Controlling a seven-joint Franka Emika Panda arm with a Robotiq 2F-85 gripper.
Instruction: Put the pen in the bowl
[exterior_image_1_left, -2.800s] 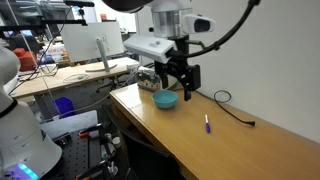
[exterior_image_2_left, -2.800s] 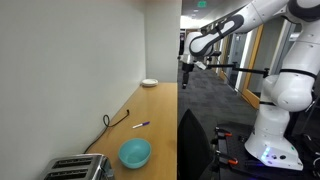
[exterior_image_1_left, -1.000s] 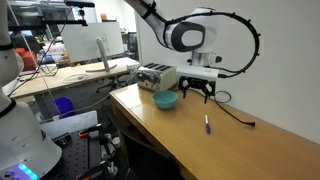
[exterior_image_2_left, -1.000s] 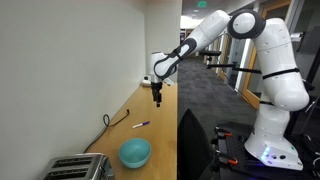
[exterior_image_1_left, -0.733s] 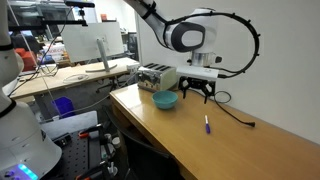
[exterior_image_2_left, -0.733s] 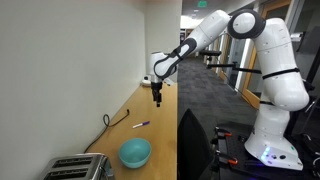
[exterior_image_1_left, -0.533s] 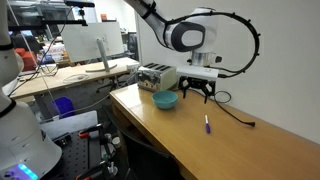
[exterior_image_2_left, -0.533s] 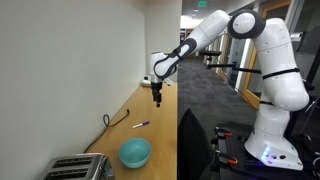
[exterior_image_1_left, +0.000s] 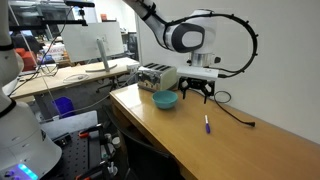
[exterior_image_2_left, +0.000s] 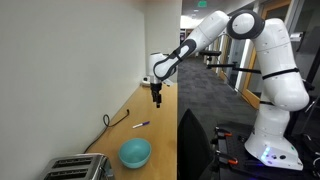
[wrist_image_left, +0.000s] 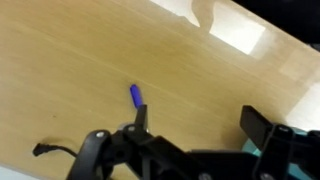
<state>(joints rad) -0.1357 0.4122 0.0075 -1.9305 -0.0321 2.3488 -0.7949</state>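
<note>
Wooden tabletop (exterior_image_1_left: 170, 140) runs diagonally from centre left to lower right of an exterior view and carries every item. White Panda arm (exterior_image_1_left: 185, 38) arches in from the upper edge, its wrist bent so the tool points straight down, an attitude suited to a top-down pick. Silver toaster (exterior_image_1_left: 152, 75) stands at the upper-left end of the table, clear of the work. Gripper (exterior_image_1_left: 197, 98) hangs above the wood, between bowl and pen in that frame and touching neither. In the wrist view its two fingers (wrist_image_left: 140, 118) stand spread wide with nothing between them, so the jaws are released and empty. Teal bowl (exterior_image_1_left: 166, 100) sits near the toaster, rim up, ready to receive. Black cable (exterior_image_1_left: 235, 112) trails along the wall side right of centre, near the pen but apart from it. Pen (exterior_image_1_left: 207, 124), purple-blue, lies flat on bare wood below and right of the gripper. The wrist view places the pen (wrist_image_left: 137, 96) left of centre, just above one fingertip, hence not yet centred between the fingers. Judged stage: approach, with a sideways shift and a descent needed before closing.
</note>
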